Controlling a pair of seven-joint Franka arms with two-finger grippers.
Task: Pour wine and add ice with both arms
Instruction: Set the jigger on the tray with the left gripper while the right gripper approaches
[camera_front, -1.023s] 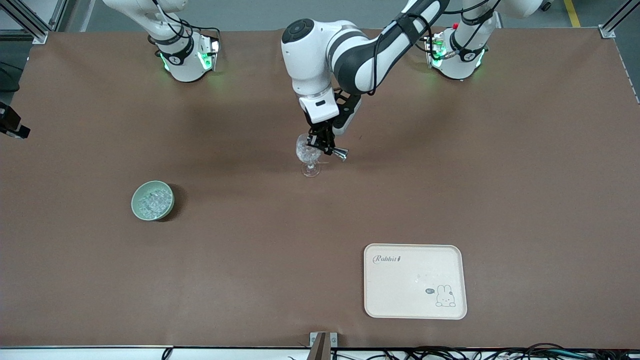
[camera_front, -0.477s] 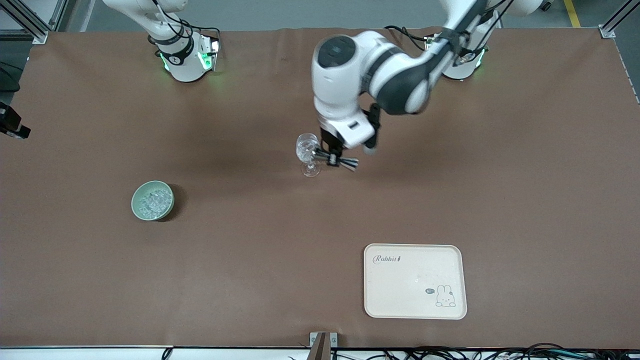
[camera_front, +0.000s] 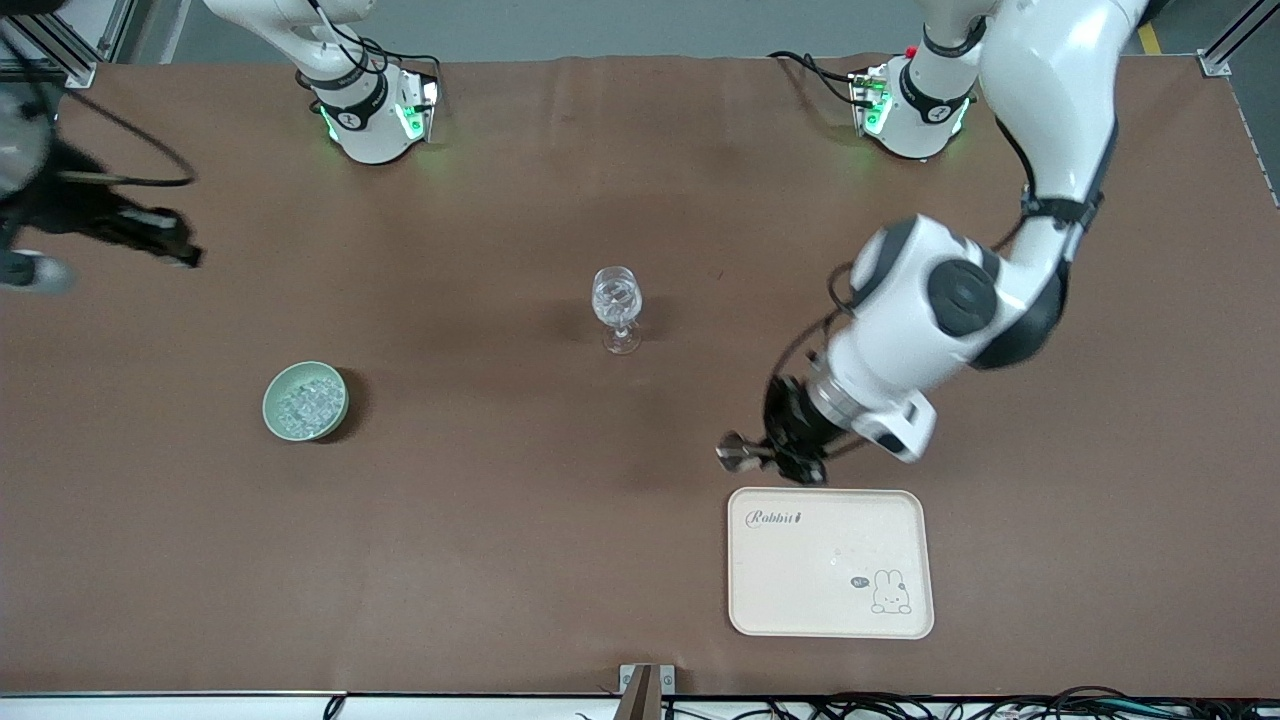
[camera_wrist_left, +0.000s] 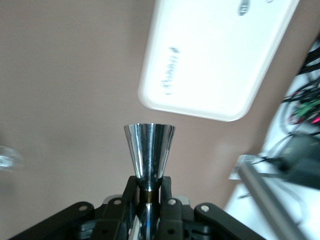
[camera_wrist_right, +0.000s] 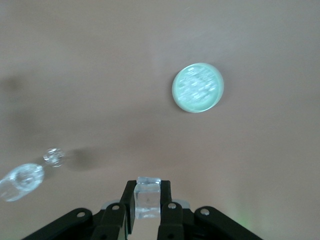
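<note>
**Measure going to the tray, ice cube held ready**

The left tool (camera_front: 772, 457) pinches a steel measuring cup (camera_wrist_left: 149, 152) over the bench (camera_front: 500, 550) just beside the tray (camera_front: 830, 600). The right tool (camera_wrist_right: 147, 210), at the right arm's end, pinches 1 ice cube (camera_wrist_right: 148, 197). More ice (camera_front: 304, 402) fills the green bowl (camera_front: 273, 418). Judged next: set the cup down, then carry the cube to the wine glass (camera_front: 617, 300).
</note>
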